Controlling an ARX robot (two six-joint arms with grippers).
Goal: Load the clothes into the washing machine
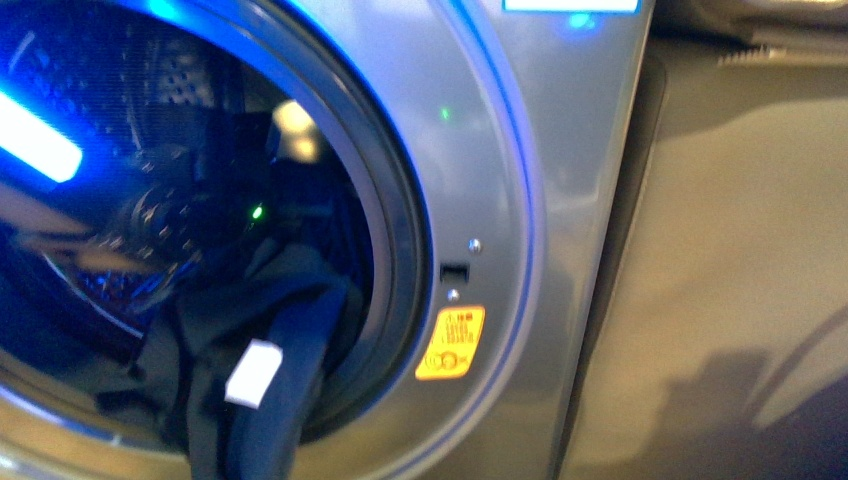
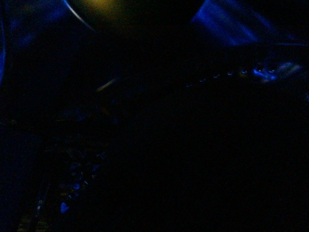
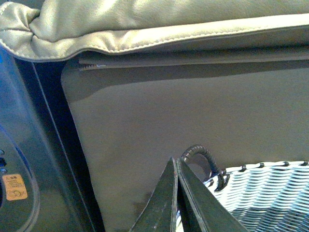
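Note:
The silver-grey washing machine (image 1: 500, 200) fills the front view, its porthole open and its dimpled drum (image 1: 170, 70) lit blue. The dark navy clothes (image 1: 290, 330) hang from inside the drum over the lower rim, a white tag (image 1: 253, 372) showing. My left arm (image 1: 200, 215) reaches into the drum as a dim, blurred shape with a green light; its jaws are hidden there. The left wrist view is dark. My right gripper (image 3: 175, 162) is shut and empty, held above a white woven basket (image 3: 260, 193), away from the machine (image 3: 19, 145).
Grey-brown flat-sided furniture (image 1: 740, 250) stands right of the machine and also shows in the right wrist view (image 3: 169, 111). A beige padded cushion (image 3: 120, 24) lies on top of it. The basket has a dark handle (image 3: 203, 154). An orange sticker (image 1: 451, 342) is beside the porthole.

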